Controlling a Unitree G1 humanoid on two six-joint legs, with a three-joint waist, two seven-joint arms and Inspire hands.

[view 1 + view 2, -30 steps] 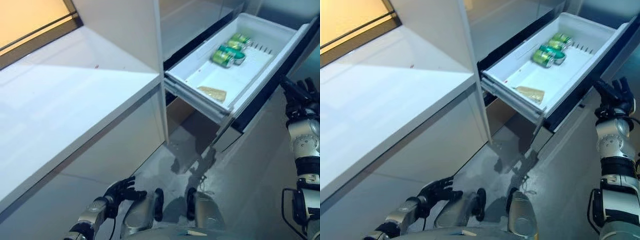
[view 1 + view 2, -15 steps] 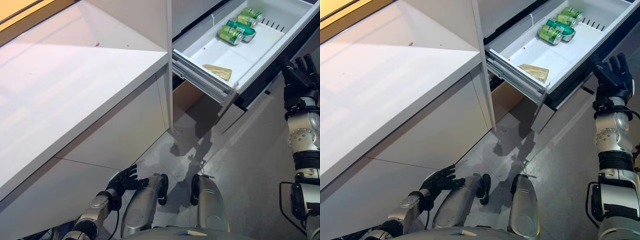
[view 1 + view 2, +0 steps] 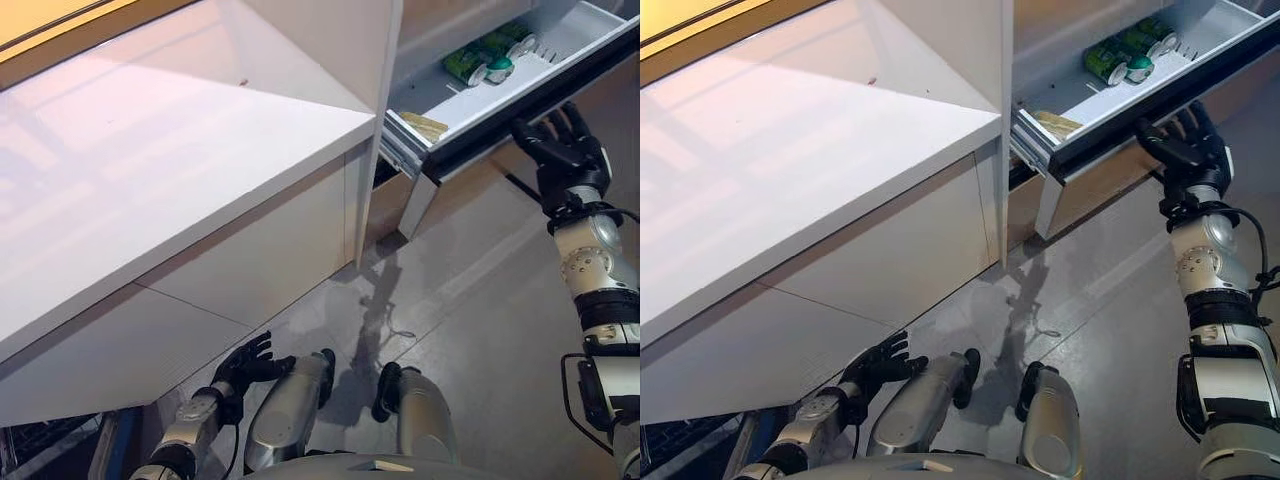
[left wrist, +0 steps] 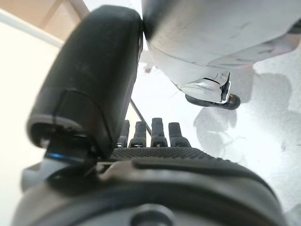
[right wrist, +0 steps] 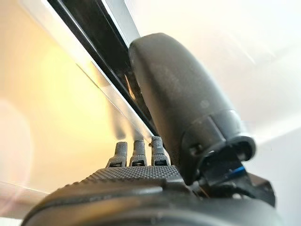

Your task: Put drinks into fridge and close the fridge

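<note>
A white fridge drawer (image 3: pixel 560 75) stands partly pulled out at the upper right, with a dark front panel. Green cans (image 3: pixel 470 62) lie inside it at the back, and a flat tan packet (image 3: pixel 425 125) lies near its inner corner. My right hand (image 3: pixel 560 150) is open, only the tips of its fingers at the drawer's dark front; it also shows in the right wrist view (image 5: pixel 155 155). My left hand (image 3: pixel 245 365) hangs low beside the cabinet with relaxed fingers and holds nothing.
A long white counter (image 3: pixel 150 180) runs along the left, with white cabinet fronts (image 3: pixel 240 260) below it. A tall white panel (image 3: pixel 375 60) stands between counter and fridge. Grey floor (image 3: pixel 480 310) lies open below the drawer.
The drawer has slid in a good way, and my right hand has gone with it against its front. The whole view has shifted, so the camera moved. The left hand stays low.
</note>
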